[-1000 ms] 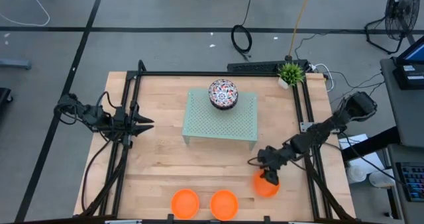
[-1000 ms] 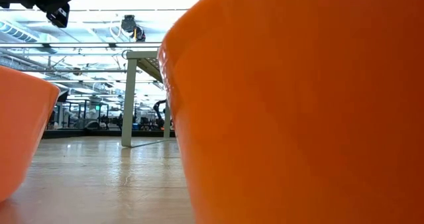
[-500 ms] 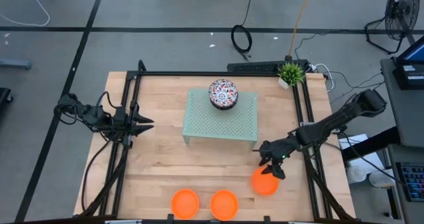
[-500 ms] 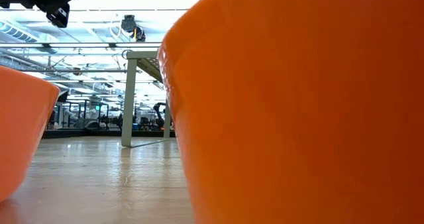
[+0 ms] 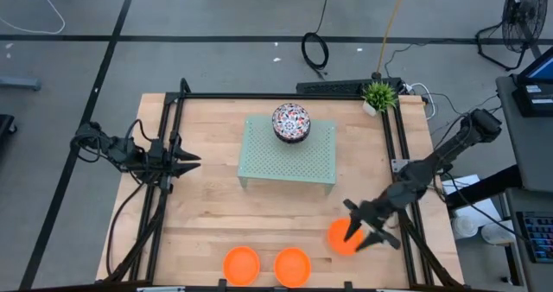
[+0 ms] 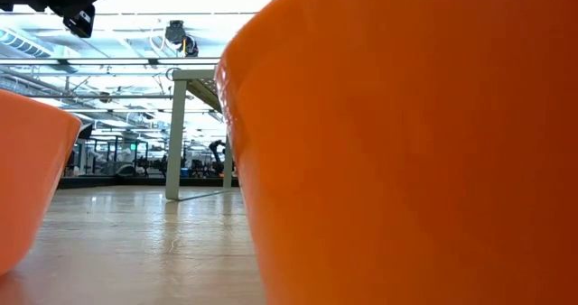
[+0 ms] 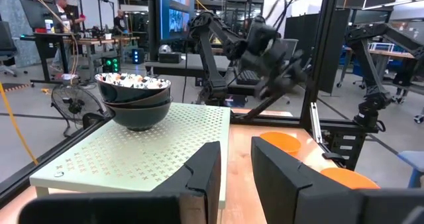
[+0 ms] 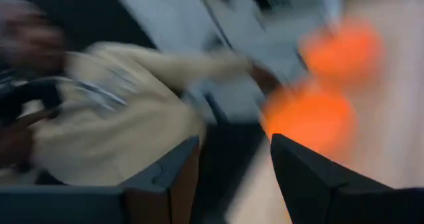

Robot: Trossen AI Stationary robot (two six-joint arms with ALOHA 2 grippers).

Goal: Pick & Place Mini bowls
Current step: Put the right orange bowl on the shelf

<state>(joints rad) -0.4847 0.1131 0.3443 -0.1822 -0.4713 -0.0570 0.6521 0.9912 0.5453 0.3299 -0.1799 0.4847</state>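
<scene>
Stacked floral mini bowls (image 5: 291, 122) stand on the far part of the pale green rack (image 5: 289, 161); the left wrist view shows these bowls (image 7: 134, 99) too. Two orange mini bowls (image 5: 241, 264) (image 5: 292, 266) sit at the near edge, and they fill the low view (image 6: 406, 152). A third orange bowl (image 5: 339, 239) rests on the table at the near right. My right gripper (image 5: 359, 229) hangs open above that bowl, clear of it, fingers (image 8: 298, 174) apart with nothing between. My left gripper (image 5: 192, 161) waits at the table's left, fingers (image 7: 205, 174) slightly apart and empty.
A small potted plant (image 5: 378, 93) stands at the far right corner. Black frame rails (image 5: 173, 136) run along the left, far and right sides. Bare wood (image 5: 207, 214) lies between the rack and the near orange bowls. The right wrist view is blurred.
My right gripper has risen from the orange bowl at the near right, tipping up from pointing down toward level and rolling as it went. The bowl has stayed on the table where it was. My left arm has kept still.
</scene>
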